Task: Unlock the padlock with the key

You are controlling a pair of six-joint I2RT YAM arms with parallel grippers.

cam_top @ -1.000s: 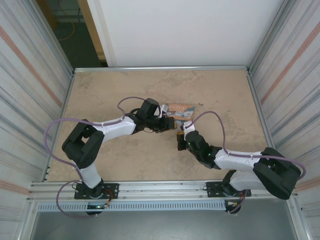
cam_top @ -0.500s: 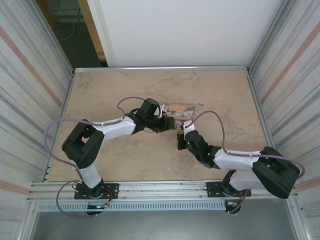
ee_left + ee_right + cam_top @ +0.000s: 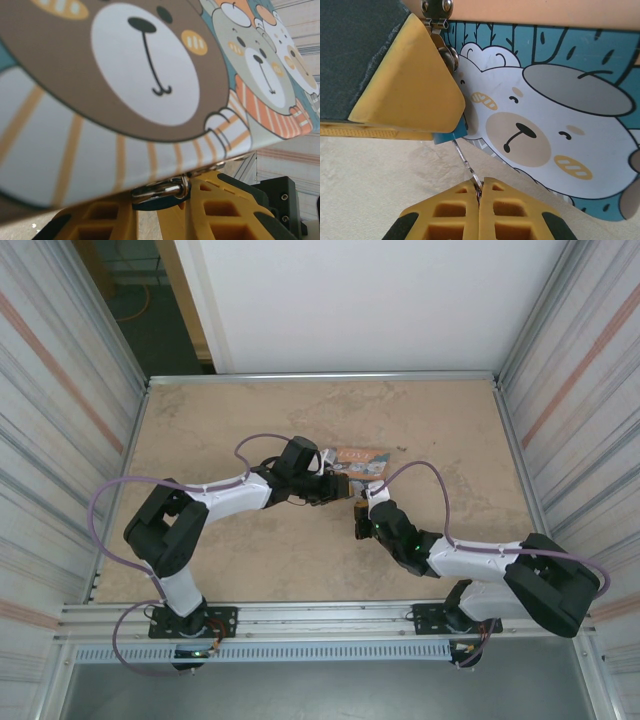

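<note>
Little has shifted in 1 second. Lower centre, left claw [image 3: 165,215] clamps the padlock [image 3: 156,200]. Bottom centre, right claw [image 3: 480,200] pinches the key [image 3: 464,159].

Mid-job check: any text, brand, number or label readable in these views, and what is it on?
No text reads clearly.
Lid of the tin box, top view: faint marks, possibly lettering, too small and blurred to read.
Sides of the tin box, wrist views: cartoon bears, no words.
On the padlock and the key: no marking legible.
</note>
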